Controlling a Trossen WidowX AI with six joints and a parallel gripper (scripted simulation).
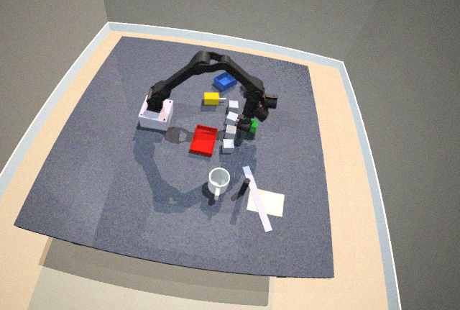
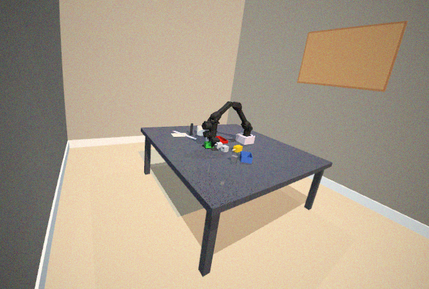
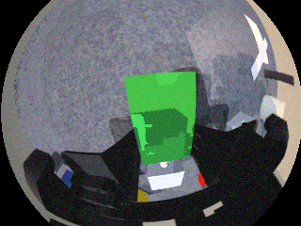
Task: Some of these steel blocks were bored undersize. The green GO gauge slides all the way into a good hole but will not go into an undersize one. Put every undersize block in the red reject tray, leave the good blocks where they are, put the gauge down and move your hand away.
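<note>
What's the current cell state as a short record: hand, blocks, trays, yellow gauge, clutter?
hand: shut on the green gauge
steel blocks: four in a row between red tray and gauge side, none in a tray
red reject tray: no block inside
blue tray: no block inside
yellow gauge: lying free, pin toward the row
clutter: white mug, black upright cylinder, pale strip across paper
bore verdicts: cannot tell
</note>
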